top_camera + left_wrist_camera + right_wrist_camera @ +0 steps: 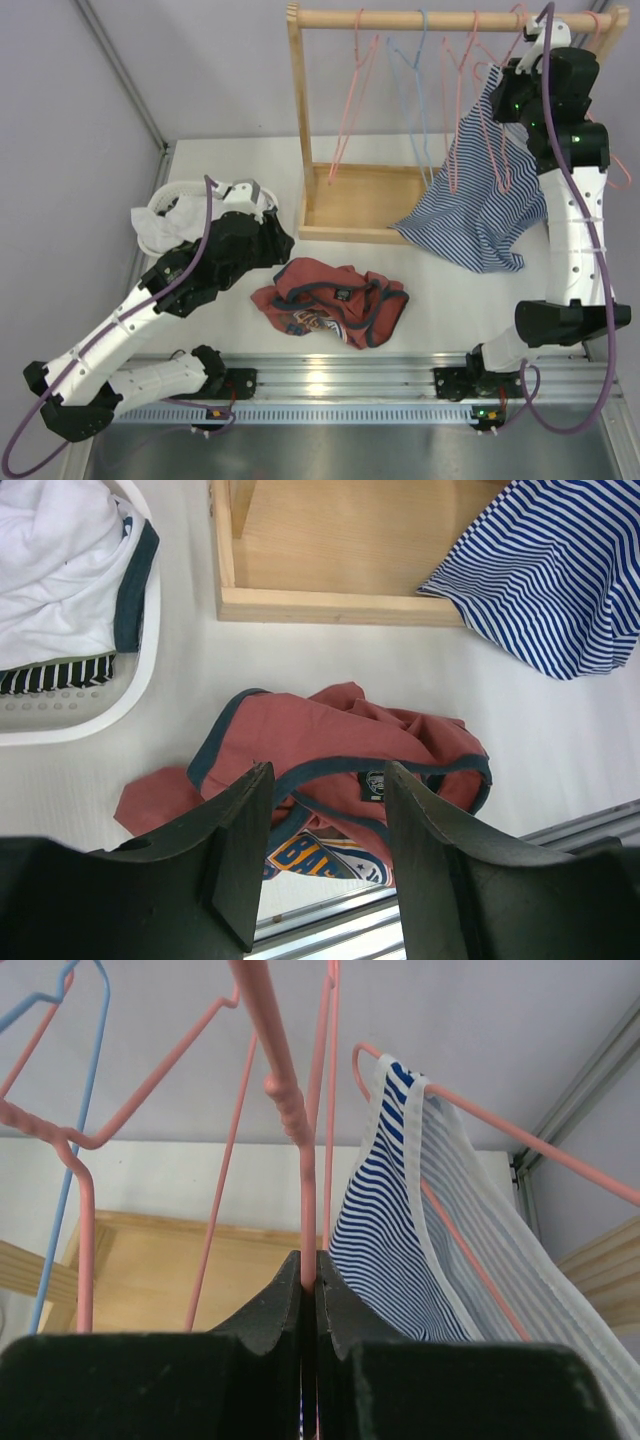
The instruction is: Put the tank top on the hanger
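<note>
One wrist view — right end effector [309,1265], pinching hanger [291,1110]

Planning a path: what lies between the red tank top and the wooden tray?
Only bare table lies between tank top and tray; the left wrist view shows it.

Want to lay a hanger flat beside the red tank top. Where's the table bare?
Bare: the patch bordered by the red tank top, the striped tank top and the right arm; also the table behind the white basket, left of the wooden rack. Crowded: the red top's left edge, by the left gripper. The strip between red top and rack is narrow.
</note>
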